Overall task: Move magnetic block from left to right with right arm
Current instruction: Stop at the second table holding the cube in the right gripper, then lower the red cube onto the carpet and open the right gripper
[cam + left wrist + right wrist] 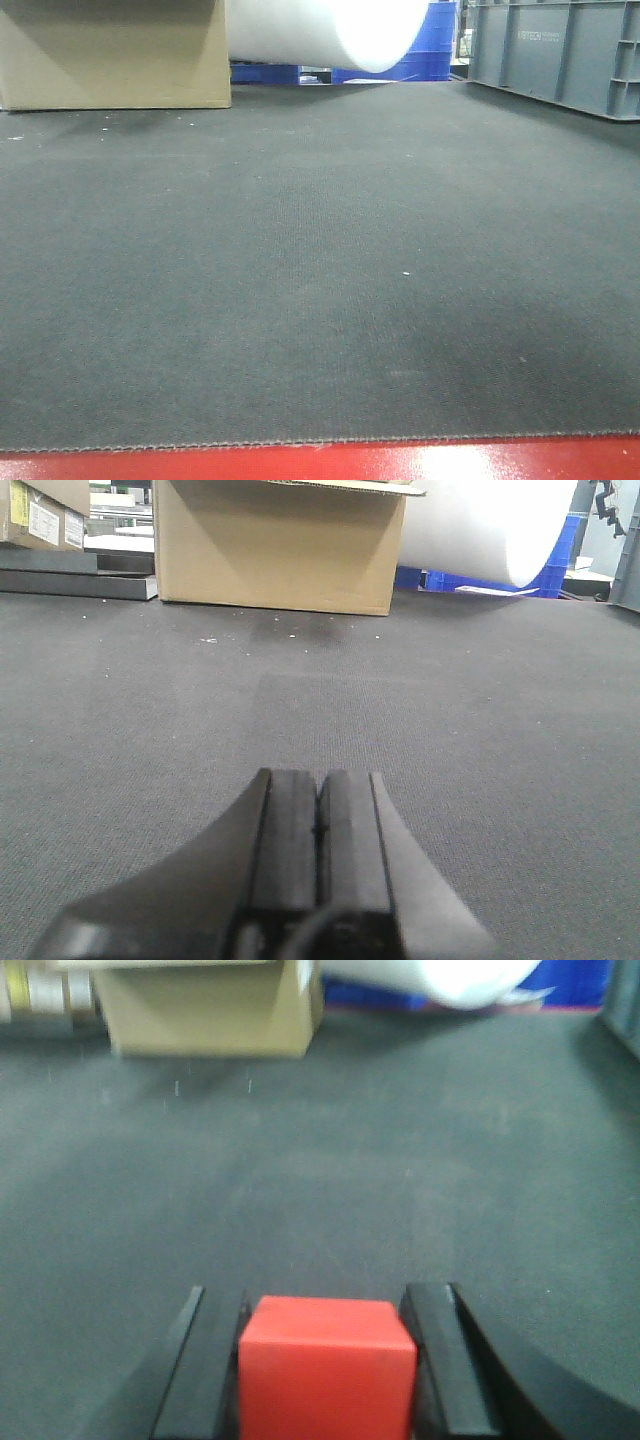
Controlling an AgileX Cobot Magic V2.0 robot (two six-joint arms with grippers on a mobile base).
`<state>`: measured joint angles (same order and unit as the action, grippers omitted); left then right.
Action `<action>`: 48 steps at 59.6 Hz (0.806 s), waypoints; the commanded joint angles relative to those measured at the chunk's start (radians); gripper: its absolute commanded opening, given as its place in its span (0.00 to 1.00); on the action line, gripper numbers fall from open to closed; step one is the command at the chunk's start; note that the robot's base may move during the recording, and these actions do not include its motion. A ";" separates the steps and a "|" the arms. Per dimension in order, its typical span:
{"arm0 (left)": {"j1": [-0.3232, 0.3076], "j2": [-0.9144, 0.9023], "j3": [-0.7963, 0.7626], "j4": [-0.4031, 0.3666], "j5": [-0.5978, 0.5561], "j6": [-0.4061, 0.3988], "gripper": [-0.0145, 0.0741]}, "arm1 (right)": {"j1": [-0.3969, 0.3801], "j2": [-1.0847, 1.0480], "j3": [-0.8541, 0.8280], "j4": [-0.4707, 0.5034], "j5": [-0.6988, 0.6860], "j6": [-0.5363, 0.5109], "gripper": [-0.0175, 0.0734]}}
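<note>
1. While we are looking through the right wrist view, we are seeing the right gripper (326, 1360) grasping the magnetic block (326, 1370); the red cube is sitting between the two black fingers (440, 1360), and both fingers are touching its sides.
2. We cannot tell from this blurred view whether the block is resting on the dark mat (350, 1180) or is raised above it.
3. In the left wrist view, the left gripper (319, 830) is clenched on nothing, its two pads pressing against each other, low over the mat.
4. In front of both grippers the mat is lying flat and is giving wide room; only small pale specks are showing on it.
5. In the front view, the near edge of the mat is ending at a red strip (320, 462).
6. At the far edge we are seeing a cardboard box (115, 55) on the left, a big white roll (325, 30) in the middle, and a grey plastic crate (560, 50) on the right.
7. Behind the roll, blue crates (430, 50) are standing; what these containers hold we cannot see.
</note>
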<state>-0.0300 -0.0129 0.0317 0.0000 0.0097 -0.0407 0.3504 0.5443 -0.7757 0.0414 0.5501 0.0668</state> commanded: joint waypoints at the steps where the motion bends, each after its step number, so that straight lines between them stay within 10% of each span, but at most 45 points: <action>1: -0.009 -0.015 0.009 0.000 -0.094 -0.007 0.03 | -0.004 0.140 -0.092 0.068 -0.097 -0.115 0.39; 19: -0.009 -0.015 0.009 0.000 -0.094 -0.007 0.03 | 0.055 0.557 -0.336 0.219 -0.028 -0.320 0.39; 48: -0.009 -0.015 0.009 0.000 -0.094 -0.007 0.03 | 0.178 1.072 -0.534 0.218 -0.029 -0.324 0.39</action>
<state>-0.0300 -0.0129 0.0317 0.0000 0.0097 -0.0407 0.5277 1.5964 -1.2661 0.2445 0.5840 -0.2475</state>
